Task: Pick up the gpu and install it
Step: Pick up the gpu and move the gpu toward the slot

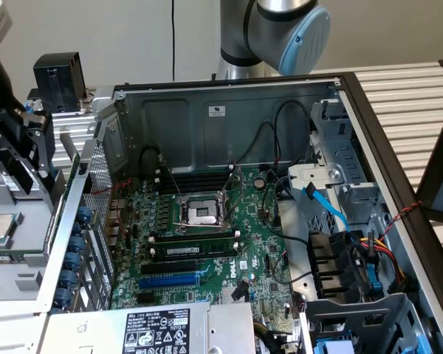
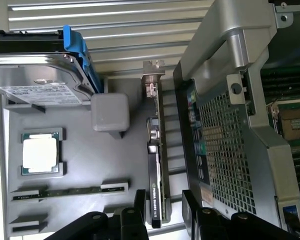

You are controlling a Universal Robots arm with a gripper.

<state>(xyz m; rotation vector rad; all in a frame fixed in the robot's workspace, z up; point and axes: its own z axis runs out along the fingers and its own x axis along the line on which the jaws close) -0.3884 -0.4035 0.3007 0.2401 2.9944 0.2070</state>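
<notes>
Gripper (image 2: pixel 163 196) released, its jaws spread astride the gpu (image 2: pixel 155 165) on the parts tray.

At the exterior view's left, the gripper hung over a grey parts tray (image 2: pixel 85 160), one finger on each side of the gpu and a gap showing on the side facing the case. The gpu stood on edge in its tray slot, silver bracket at the end away from the gripper, just beside the perforated wall (image 2: pixel 225 145) of the open computer case (image 1: pixel 207 110). The same tray held a hard drive (image 2: pixel 37 75) with a blue rail, a processor chip (image 2: pixel 40 154) and a memory stick (image 2: pixel 70 191), all beyond the gpu from the case. Inside the case lay the green motherboard (image 1: pixel 207 265) with its bare processor socket (image 1: pixel 204 214) and a blue expansion slot (image 1: pixel 170 281). Behind the case rose the robot arm (image 1: pixel 280 26). The slatted counter (image 1: pixel 406 96) ran off to the right.
</notes>
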